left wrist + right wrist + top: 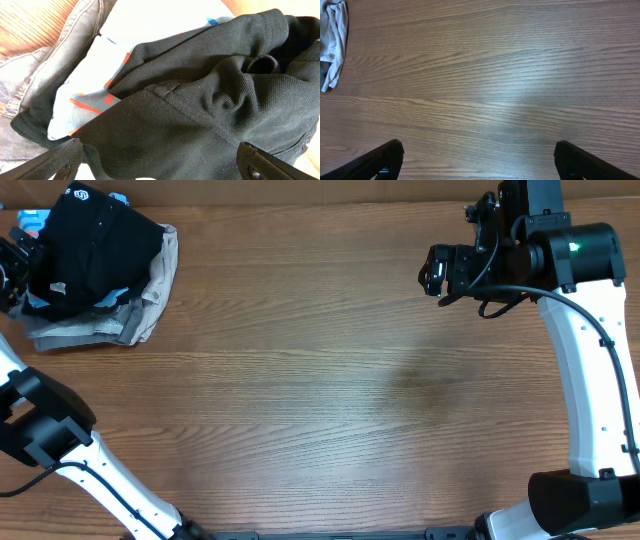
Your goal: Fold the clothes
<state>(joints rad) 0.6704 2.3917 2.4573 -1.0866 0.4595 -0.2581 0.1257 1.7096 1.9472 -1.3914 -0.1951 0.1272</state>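
- The black garment [100, 245] lies bunched on a grey and beige pile [145, 315] at the desk's [330, 380] far-left corner.
- Our left fingers [60, 162] are spread wide over it, gripping nothing; our right fingers [380, 162] gape near the far-right edge.
- If we close carelessly, we could pinch the light blue shirt [85, 85] beneath and drag the pile.

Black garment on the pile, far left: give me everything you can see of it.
The black garment is soft, finely textured knit, bunched into a creased heap, not flat. A small white logo shows at its far edge, a small white tag toward its near left. It lies on a light blue shirt with red marks, over a grey garment and a beige garment, at the far left corner of the table. The left gripper stands open astride it.
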